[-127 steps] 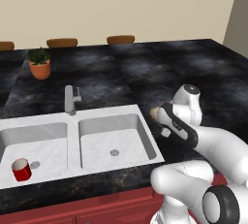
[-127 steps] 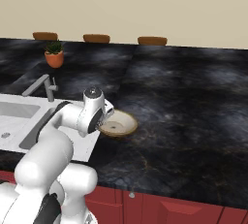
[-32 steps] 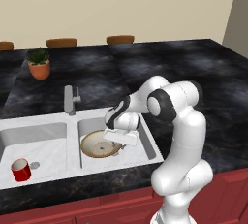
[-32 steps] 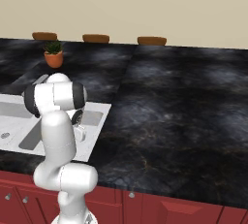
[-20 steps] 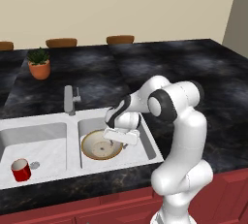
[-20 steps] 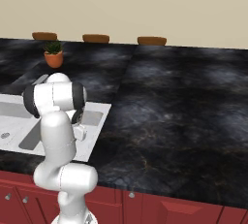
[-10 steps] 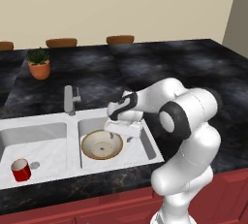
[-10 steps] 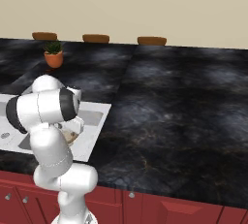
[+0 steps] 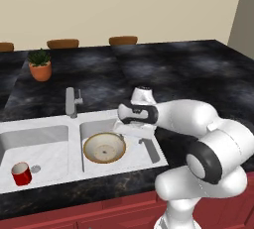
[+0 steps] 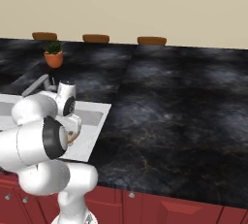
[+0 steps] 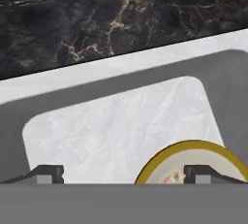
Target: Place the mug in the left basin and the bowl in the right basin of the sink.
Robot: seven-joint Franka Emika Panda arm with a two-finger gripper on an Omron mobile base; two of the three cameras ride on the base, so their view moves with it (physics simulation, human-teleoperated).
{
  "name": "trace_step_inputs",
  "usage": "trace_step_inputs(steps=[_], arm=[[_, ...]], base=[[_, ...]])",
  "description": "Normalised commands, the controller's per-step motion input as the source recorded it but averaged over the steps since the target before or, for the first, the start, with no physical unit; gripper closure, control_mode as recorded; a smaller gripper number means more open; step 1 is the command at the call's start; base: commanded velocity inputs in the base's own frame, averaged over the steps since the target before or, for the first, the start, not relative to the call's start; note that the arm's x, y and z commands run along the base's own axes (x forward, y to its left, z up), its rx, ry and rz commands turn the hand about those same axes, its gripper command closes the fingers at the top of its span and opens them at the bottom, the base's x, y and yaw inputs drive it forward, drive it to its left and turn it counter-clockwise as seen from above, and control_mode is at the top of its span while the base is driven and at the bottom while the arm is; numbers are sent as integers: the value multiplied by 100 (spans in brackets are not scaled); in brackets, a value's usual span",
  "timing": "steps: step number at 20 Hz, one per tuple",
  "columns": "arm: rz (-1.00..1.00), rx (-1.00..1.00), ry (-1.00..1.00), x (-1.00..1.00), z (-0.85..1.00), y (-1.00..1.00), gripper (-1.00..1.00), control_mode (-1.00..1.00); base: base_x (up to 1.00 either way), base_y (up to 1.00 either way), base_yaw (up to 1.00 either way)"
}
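The red mug (image 9: 21, 173) stands upright in the near left corner of the left basin (image 9: 37, 141). In the right basin (image 9: 136, 161) the golden-rimmed bowl (image 9: 104, 147) rests flat on the floor. My gripper (image 9: 133, 141) hangs open just above the bowl's right side, touching nothing. In the hand view the two fingertips (image 11: 48, 173) stand wide apart over the white basin floor (image 11: 121, 121), and the bowl (image 11: 193, 162) lies under the right one. From the right base view my arm hides most of the sink; a bit of the bowl (image 10: 72, 136) peeks out.
A grey faucet (image 9: 72, 101) rises behind the divider between the basins. An orange plant pot (image 9: 40, 67) sits at the back left of the black stone counter (image 9: 188, 74). Brown discs (image 9: 63, 43) line the far edge. The counter stretches wide to the right.
The bowl went from the counter into the right basin. Within the last second my gripper opened, let go of the bowl's rim and lifted a little; the bowl now lies free.
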Motion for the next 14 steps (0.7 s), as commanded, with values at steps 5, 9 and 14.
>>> trace_step_inputs(steps=[5, 9, 14], arm=[[1, -5, -5, -52, 52, -16, -100, -100], [2, -6, -8, -53, 44, -28, -100, -100], [0, -3, -9, -47, 44, -29, -100, -100]], base=[[0, 0, 0], [0, 0, 0], [0, 0, 0]])
